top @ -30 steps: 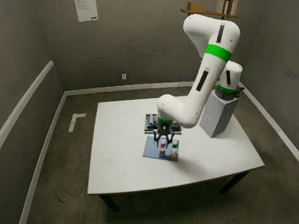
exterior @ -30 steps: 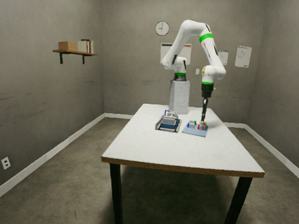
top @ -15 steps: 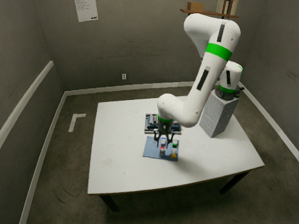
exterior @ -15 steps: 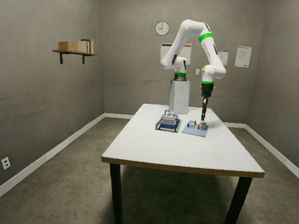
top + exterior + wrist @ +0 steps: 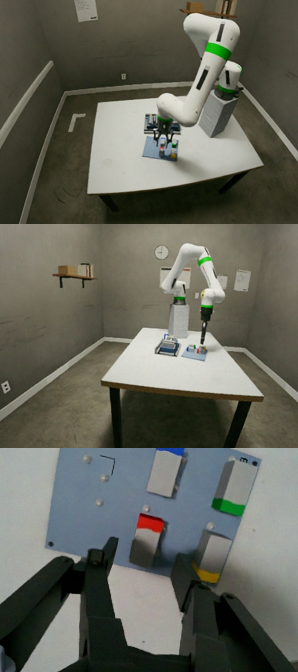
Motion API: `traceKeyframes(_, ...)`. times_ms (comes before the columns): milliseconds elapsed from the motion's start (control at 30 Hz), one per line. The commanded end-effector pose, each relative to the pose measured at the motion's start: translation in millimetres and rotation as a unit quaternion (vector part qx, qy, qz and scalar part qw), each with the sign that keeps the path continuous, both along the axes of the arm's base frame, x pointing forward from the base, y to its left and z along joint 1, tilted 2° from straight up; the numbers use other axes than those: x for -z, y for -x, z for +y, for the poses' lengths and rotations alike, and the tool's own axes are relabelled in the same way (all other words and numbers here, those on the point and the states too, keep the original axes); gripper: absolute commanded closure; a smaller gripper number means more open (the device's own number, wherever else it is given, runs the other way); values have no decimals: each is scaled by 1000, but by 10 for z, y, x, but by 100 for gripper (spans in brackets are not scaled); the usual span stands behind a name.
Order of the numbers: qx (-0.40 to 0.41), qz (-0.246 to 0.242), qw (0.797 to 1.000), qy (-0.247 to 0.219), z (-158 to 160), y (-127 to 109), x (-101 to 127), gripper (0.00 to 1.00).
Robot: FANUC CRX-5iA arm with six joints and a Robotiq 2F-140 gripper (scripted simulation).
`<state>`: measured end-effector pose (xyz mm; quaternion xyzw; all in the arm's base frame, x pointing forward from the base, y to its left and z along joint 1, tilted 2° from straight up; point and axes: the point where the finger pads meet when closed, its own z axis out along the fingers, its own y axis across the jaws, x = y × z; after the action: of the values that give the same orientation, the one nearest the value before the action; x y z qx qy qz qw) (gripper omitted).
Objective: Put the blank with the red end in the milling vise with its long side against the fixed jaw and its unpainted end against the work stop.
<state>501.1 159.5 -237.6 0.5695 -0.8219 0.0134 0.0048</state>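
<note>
The blank with the red end (image 5: pixel 148 539) lies on the blue plate (image 5: pixel 147 498), its red end pointing away from the wrist camera. It also shows in the top view (image 5: pixel 161 151). My gripper (image 5: pixel 145 558) hangs a little above the plate's near edge, open part way with nothing between the fingers. The red-ended blank sits just beyond the gap between the fingertips. In the exterior view the gripper (image 5: pixel 202 342) points straight down over the plate (image 5: pixel 194 353). The milling vise (image 5: pixel 161 123) stands just behind the plate, and nothing shows between its jaws.
Three other blanks lie on the plate: one with a blue end (image 5: pixel 165 470), one with a green end (image 5: pixel 234 487) and one with a yellow end (image 5: pixel 213 558) close to the right of the red one. Small white pins (image 5: pixel 100 478) stand at the plate's left. The arm's grey pedestal (image 5: pixel 218 115) stands at the back right.
</note>
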Motion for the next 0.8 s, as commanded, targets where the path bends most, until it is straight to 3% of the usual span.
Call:
traceKeyframes(0,0,-1,1000,0,3,-7,-11,55)
traceKeyframes(600,0,-1,1000,0,2,-4,-22,55)
traceKeyframes(767,0,-1,1000,0,-1,-4,78,55)
